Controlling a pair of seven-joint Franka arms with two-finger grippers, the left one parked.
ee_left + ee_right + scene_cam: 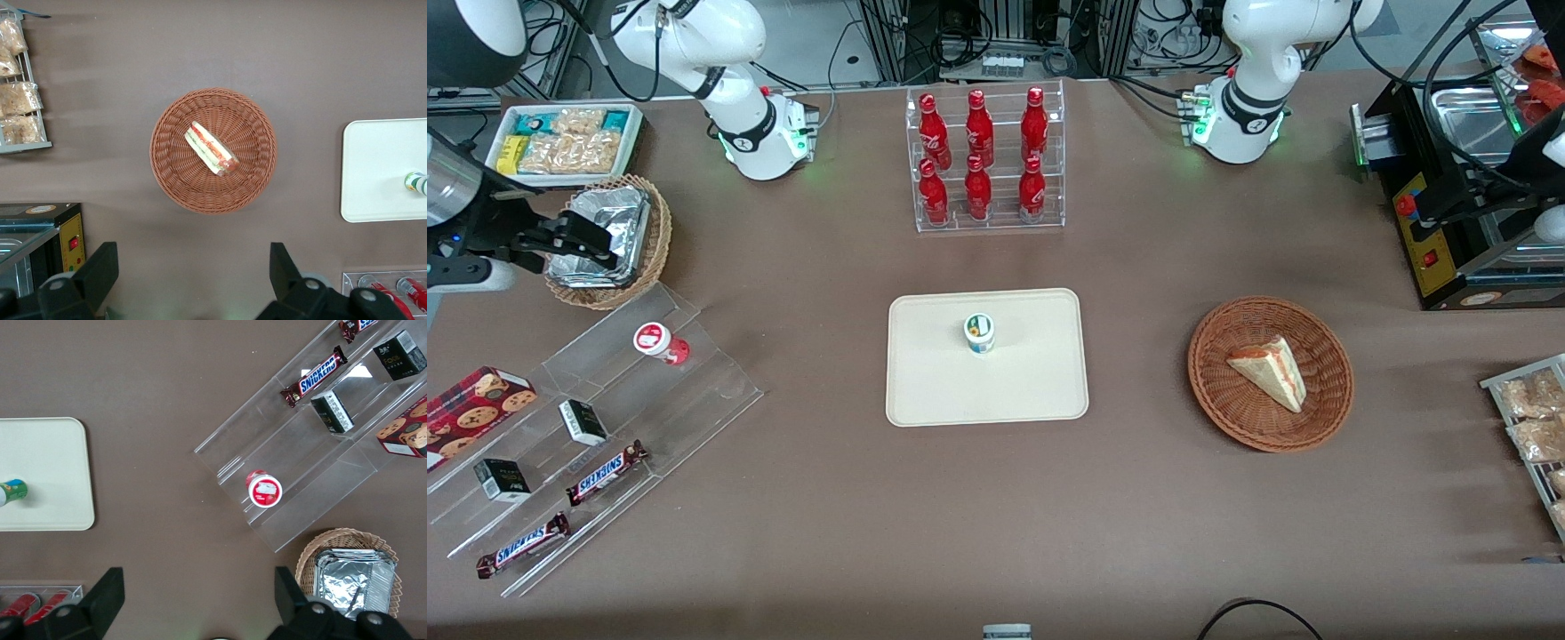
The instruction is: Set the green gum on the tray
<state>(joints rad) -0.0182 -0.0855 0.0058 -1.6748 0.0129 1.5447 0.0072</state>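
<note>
The green gum (979, 332) is already standing upright near the middle of the tray (925, 391), while the end effector (596, 240) is hovering well apart at the working arm's end, spread wide and holding nothing.

The cookie box (473, 404) and gripper (197, 603) are cut off by the frame edges.

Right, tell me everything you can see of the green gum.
The green gum is a small cylindrical canister with a white round lid bearing a green mark and a green-teal body. It looks like plastic. It stands upright on the cream tray, about midway along it, on the half farther from the front camera, and touches nothing else. The gripper is open, off at the working arm's end, above the wicker basket of foil containers.
</note>
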